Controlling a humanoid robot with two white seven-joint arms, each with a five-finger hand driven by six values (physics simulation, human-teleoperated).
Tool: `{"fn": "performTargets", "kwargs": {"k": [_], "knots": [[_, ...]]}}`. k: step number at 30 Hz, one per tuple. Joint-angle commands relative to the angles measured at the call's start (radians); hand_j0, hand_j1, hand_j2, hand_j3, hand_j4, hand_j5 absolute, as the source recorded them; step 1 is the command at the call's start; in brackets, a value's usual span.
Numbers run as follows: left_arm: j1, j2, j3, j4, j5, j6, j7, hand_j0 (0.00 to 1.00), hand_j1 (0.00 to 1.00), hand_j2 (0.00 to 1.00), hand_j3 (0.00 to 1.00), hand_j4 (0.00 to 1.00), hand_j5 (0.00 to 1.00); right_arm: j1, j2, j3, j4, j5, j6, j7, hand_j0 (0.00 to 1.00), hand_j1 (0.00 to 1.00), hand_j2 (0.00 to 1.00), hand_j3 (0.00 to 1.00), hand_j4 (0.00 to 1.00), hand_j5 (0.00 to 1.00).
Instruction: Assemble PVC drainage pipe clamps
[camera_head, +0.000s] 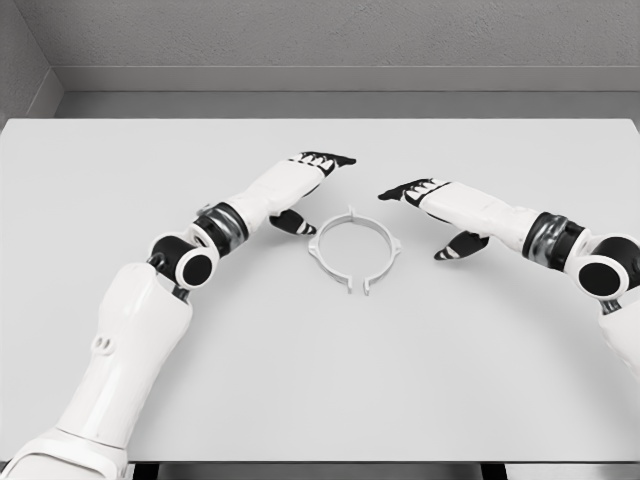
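Observation:
A white PVC pipe clamp ring (354, 250) lies flat on the table (320, 380), its two halves forming a circle with small tabs at front, back and sides. My left hand (312, 170) hovers just left of and behind the ring, fingers stretched out, thumb (292, 224) hanging down near the ring's left edge, holding nothing. My right hand (420, 192) hovers to the right of the ring, fingers extended toward it, thumb (460, 246) down, also empty. Neither hand touches the clamp.
The white table fills the view, its far edge meeting a grey wall (320, 40). Both forearms reach in diagonally from the lower left and the right edge.

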Motion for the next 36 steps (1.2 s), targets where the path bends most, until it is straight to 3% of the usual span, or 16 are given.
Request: {"fn": "performTargets", "kwargs": {"k": [1,24,32,34,36], "knots": [[0.0,-0.003,-0.001,-0.003,0.005,0.001,0.001,1.0,1.0,1.0,1.0,1.0,1.0,0.0,-0.002,0.001,-0.002,-0.012,-0.004,0.0,1.0,1.0,1.0,1.0,1.0,1.0],[0.012,-0.011,-0.016,-0.028,0.003,-0.001,0.001,1.0,1.0,1.0,1.0,1.0,1.0,0.009,-0.001,0.003,-0.023,-0.013,0.001,-0.002,1.0,1.0,1.0,1.0,1.0,1.0],[-0.003,0.031,0.001,-0.028,0.017,-0.004,-0.001,1.0,1.0,1.0,1.0,1.0,1.0,0.005,-0.007,-0.009,-0.019,-0.013,0.004,-0.002,1.0,1.0,1.0,1.0,1.0,1.0],[0.0,0.087,0.051,-0.075,0.075,-0.028,-0.001,1.0,1.0,1.0,1.0,1.0,1.0,0.003,-0.016,-0.013,-0.016,-0.013,0.002,-0.01,1.0,1.0,1.0,1.0,1.0,1.0],[0.009,0.238,0.09,-0.141,0.261,-0.149,-0.001,1.0,1.0,1.0,1.0,1.0,1.0,-0.002,-0.031,-0.014,-0.011,-0.012,0.001,-0.011,1.0,1.0,1.0,1.0,1.0,1.0]]}}
